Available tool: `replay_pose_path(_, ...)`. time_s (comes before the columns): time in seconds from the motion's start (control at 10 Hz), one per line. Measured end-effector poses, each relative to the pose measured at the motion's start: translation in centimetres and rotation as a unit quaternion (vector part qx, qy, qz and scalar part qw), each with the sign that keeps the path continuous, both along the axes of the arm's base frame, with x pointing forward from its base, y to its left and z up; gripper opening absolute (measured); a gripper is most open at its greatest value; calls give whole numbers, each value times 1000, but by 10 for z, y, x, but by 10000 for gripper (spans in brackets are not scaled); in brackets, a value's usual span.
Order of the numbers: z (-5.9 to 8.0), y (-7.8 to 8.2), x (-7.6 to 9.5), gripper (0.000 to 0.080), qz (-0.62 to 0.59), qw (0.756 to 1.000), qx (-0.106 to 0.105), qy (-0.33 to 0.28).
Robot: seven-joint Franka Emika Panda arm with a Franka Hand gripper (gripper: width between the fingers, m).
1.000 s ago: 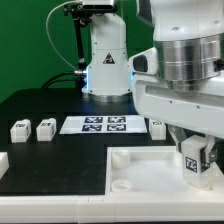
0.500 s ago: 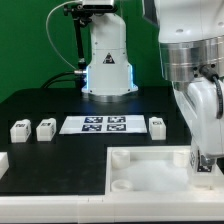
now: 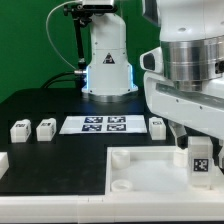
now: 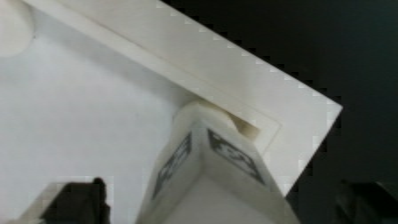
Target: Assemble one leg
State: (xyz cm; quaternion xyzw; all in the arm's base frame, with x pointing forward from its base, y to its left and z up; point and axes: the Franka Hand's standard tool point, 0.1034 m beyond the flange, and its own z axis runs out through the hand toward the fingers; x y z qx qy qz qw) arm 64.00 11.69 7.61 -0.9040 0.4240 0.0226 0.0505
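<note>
My gripper (image 3: 200, 150) is open around a leg (image 3: 200, 160), a small white block whose tag faces the camera. The leg stands upright over the near right corner of the large white rimmed panel (image 3: 145, 162). In the wrist view the leg (image 4: 214, 165) stands between my dark fingers (image 4: 75, 203), its far end at the panel's corner socket (image 4: 254, 124). I cannot tell whether the leg is seated in the socket. Three more legs lie on the black table: two at the exterior view's left (image 3: 19, 130) (image 3: 45, 128) and one by the marker board's right end (image 3: 157, 125).
The marker board (image 3: 98, 124) lies flat behind the panel. The robot's white base (image 3: 107, 60) stands at the back. A white block edge (image 3: 3, 160) shows at the exterior view's far left. The panel (image 4: 89, 110) fills most of the wrist view.
The wrist turned and came back: the leg's tag faced the camera, turned aside half a second ago, and faces the camera again. The leg stays over the panel's right corner.
</note>
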Motion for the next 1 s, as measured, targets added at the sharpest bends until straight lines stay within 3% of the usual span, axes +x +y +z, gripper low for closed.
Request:
replay_pose_path(0.2,0,-2,0,648,116,993,-7,-11)
replay_pose_path(0.3,0,-3,0,649,225,974,-22,-20)
replay_pose_path(0.5,0,2,0,649,356,933,-30,-31)
replay_pose_path(0.7,0,8,0,649,320,946,-32,-37)
replay_pose_path(0.8,-1,7,0,521,320,946,-33,-37)
replay_pose_path(0.9,-1,9,0,386,269,962,-30,-33)
replay_pose_path(1.0,-1,6,-1,386,230,972,-29,-27)
